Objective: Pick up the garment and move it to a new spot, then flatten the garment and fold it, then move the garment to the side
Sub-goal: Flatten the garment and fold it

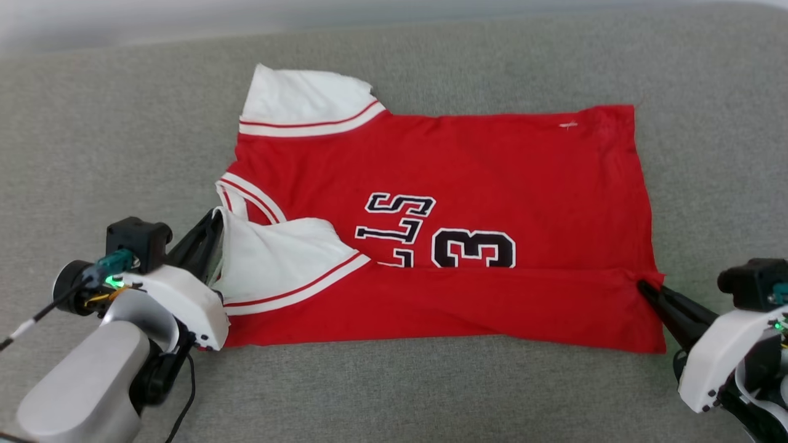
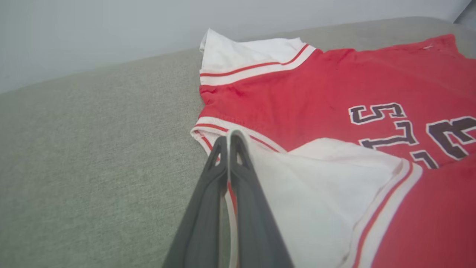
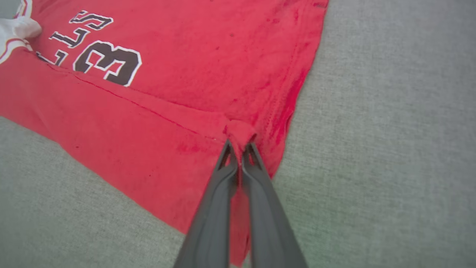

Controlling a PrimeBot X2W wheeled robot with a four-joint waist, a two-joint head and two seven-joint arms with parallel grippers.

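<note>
— While we look down from over its head, where is the shirt (image 1: 468, 166) lying?

— Spread across the grey cloth surface (image 1: 394, 394), neck end toward the robot's left, hem toward its right. The near long edge is folded up over the front, so it hides the lower part of the black lettering (image 1: 394, 231) and the number (image 1: 474, 248). The far sleeve (image 1: 301, 101) lies flat and white. The near sleeve (image 1: 277, 264) is turned in on top of the red.

— And the claws from up there?

— The left claw (image 1: 212, 224) sits at the neck end, right against the near sleeve. The right claw (image 1: 646, 288) meets the hem end, at the corner of the fold.

— Now the left wrist. What has it got?

— The left claw (image 2: 228, 136) has its two dark fingers pressed together, and a strip of white-and-red edging runs between them, but it is pinching the shirt (image 2: 316, 100) at the end corner of the white near sleeve. The rest of the near sleeve (image 2: 327, 178) lies just beside the fingers, and the far sleeve (image 2: 241, 56) is beyond.

— And the right wrist?

— The right claw (image 3: 240, 147) is closed as well, nipping a small bunch of red cloth at the hem of the shirt (image 3: 208, 56), where the folded flap's edge ends. The number (image 3: 108, 61) shows at upper left, and the bare grey cloth surface (image 3: 390, 149) lies on the other side.
</note>
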